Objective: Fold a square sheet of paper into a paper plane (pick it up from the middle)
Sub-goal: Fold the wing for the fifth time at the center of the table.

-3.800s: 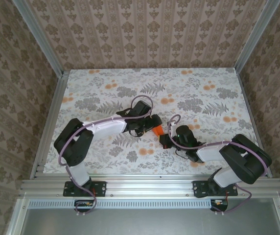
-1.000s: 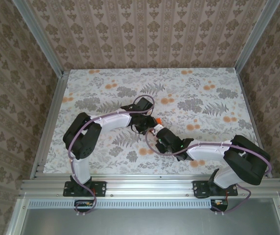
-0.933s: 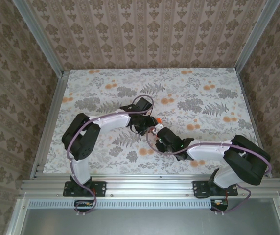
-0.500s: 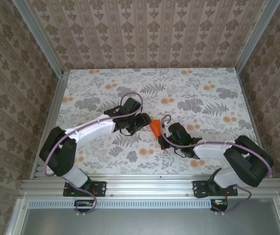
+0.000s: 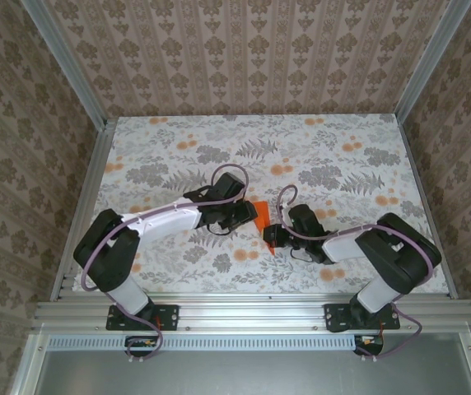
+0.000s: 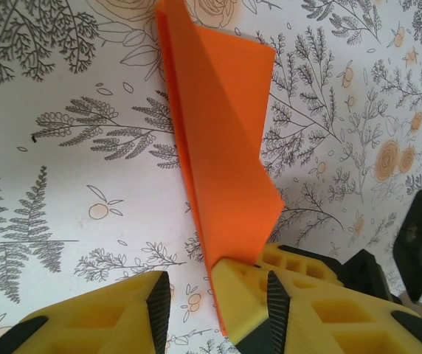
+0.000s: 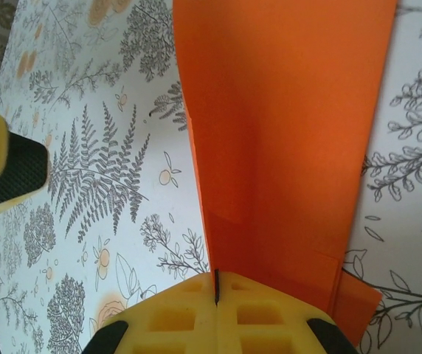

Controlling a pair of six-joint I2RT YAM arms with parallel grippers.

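Note:
The orange paper, folded lengthwise with creases, stands on edge on the table between the two grippers. My right gripper is shut on the near end of the paper, which rises straight from its yellow fingers. In the top view the right gripper sits just right of and below the paper. My left gripper is open. Its jaws straddle the lower end of the paper, where the right gripper's fingers hold it. From above, the left gripper is against the paper's left side.
The floral-print table has aluminium rails along its left and right edges and patterned walls behind. A left fingertip with its black pad shows at the left edge of the right wrist view.
A second ago both grippers were huddled together at the paper. They drew apart, and the left gripper has since come back right to the paper. The right gripper has kept its grip throughout.

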